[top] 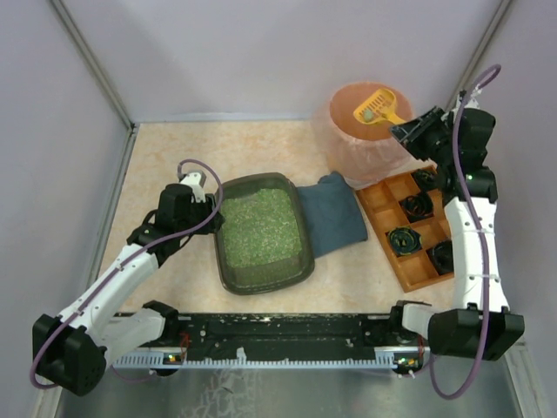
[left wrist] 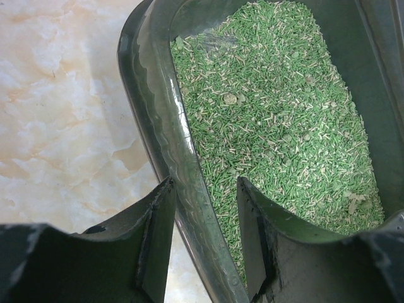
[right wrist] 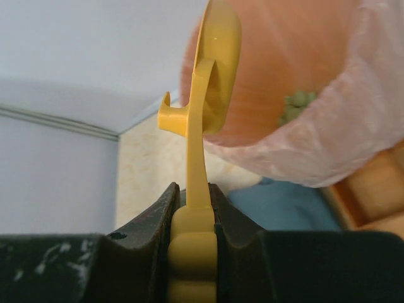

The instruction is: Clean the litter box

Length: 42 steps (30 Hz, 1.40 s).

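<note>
The litter box (top: 265, 286) is a dark tray of green litter at the table's middle; its left rim (left wrist: 158, 113) runs between my left fingers. My left gripper (top: 211, 202) (left wrist: 204, 182) is part open at that rim, one finger outside and one over the litter. My right gripper (top: 409, 131) (right wrist: 194, 189) is shut on the handle of a yellow scoop (top: 379, 106) (right wrist: 214, 63). The scoop head hangs over the round pink-lined bin (top: 348, 152) (right wrist: 328, 145) at the back right. A green clump (right wrist: 297, 104) lies inside the bin.
A blue cloth (top: 335, 218) (right wrist: 284, 208) lies between the litter box and the bin. An orange compartmented tray (top: 380, 235) with several dark round items stands right of the cloth, under my right arm. Grey walls close in the table on three sides.
</note>
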{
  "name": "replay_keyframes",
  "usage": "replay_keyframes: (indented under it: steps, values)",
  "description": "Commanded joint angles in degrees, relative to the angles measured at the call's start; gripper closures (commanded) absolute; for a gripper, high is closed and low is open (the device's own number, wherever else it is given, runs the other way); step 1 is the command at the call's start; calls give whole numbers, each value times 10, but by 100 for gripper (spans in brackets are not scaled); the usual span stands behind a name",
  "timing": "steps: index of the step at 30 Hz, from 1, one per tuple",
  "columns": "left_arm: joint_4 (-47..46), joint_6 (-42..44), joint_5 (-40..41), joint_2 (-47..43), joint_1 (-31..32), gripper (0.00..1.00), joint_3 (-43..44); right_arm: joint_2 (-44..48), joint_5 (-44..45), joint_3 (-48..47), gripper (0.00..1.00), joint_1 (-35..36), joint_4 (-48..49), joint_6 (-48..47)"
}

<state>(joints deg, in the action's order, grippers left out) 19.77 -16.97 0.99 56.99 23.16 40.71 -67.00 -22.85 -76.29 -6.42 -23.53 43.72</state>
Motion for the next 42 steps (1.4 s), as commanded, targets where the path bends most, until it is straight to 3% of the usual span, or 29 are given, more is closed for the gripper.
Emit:
replay_keyframes:
  steps: [1,11,19,24,32,42]
  values:
    - [1,-4,-11,-6,4,50,4,-39,93,-64,100,2,-90,-119]
    - [3,-4,-11,-6,3,50,4,-155,311,-251,100,143,-215,-273]
    - [3,-4,-13,-6,3,50,4,-133,383,-258,100,152,-192,-315]
    - [4,-4,-14,-5,2,50,4,-90,329,-252,100,152,-160,-315]
    - [3,-3,-15,0,3,50,5,-46,37,-235,100,167,-181,-236]
    - [7,-5,-4,-2,3,50,5,-88,106,-202,100,390,-308,-234]
